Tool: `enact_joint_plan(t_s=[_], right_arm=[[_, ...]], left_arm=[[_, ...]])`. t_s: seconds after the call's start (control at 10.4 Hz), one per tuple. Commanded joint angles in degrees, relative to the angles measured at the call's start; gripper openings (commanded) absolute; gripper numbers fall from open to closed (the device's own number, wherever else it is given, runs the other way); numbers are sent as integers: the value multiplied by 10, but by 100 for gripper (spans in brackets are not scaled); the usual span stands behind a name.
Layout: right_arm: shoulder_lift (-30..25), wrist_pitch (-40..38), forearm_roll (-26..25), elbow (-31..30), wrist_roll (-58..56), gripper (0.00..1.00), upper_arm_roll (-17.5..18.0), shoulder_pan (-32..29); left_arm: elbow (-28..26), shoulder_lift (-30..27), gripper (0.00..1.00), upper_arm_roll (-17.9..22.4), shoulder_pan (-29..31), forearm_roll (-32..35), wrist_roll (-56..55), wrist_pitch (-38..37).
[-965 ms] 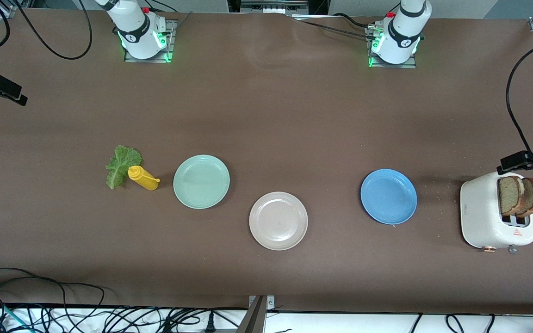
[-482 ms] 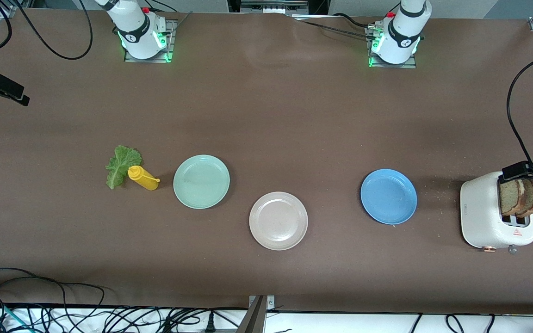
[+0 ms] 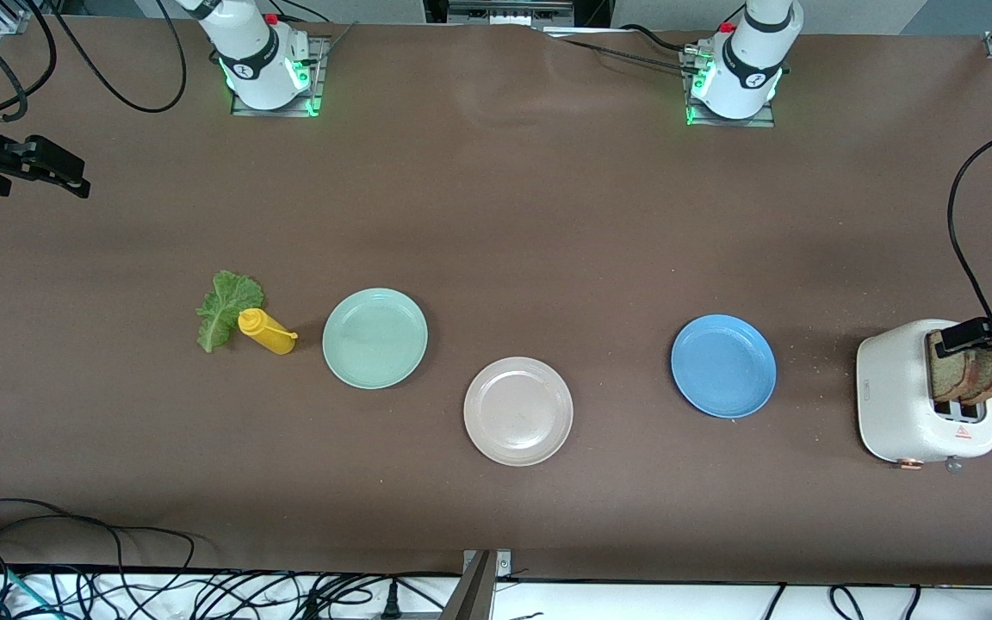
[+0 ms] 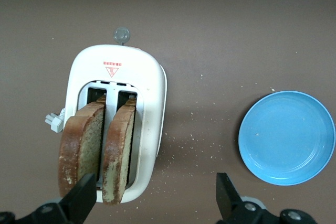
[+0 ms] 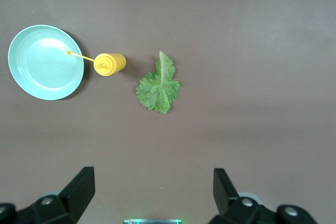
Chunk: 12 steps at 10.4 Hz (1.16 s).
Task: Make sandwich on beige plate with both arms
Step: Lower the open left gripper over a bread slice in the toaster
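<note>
**Both grippers open, bread in the toaster, plate bare**

Brown table [image 3: 496, 215] fills our view, with both arm bases at its top edge. We see the left arm [image 3: 750, 60] and the right arm [image 3: 251, 56] rising from green-lit mounts, each reaching out toward its own end of the table.

Next in size, the white toaster [image 3: 896, 405] sits at the left arm's end. Our left gripper [image 4: 156, 195] hangs directly over it, fingers [image 4: 84, 195] spread wide and grasping nothing; the two bread slices [image 4: 100, 150] stand upright in the slots, just below and between those fingers, with one finger right by the outer slice.

Three plates follow. We find the beige plate [image 3: 517, 412] near the middle of the table, bare, well apart from both sets of fingers. The blue plate [image 3: 723, 366] lies beside the toaster, and the mint green plate [image 3: 375, 337] lies toward the right arm's end.

Our right gripper [image 5: 152, 195] hovers over bare table at the right arm's end, fingers [image 5: 81, 190] released and wide apart. The lettuce leaf [image 5: 158, 85] lies flat on the table, apart from those fingers, with the yellow squeeze bottle [image 5: 109, 63] upright between leaf and mint green plate
</note>
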Motion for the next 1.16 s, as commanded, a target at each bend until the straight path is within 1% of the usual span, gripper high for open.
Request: enact_joint_plan(t_s=[0.0,0.39,0.87,1.06], right_arm=[[-1,7,-13,-1,-5,100,4,3],[3,8,-13,-1,-5,100,4,9],[2,7,-13,-1,-5,100,3,9],[2,7,-13,-1,-5,100,3,9]], left_arm=[[18,7,100,-3,4,2,14,-3],[18,11,100,-3,3,2,13,-2],[18,31,100,-3,3,4,14,26],[18,23,100,-6,-3,2,1,24]])
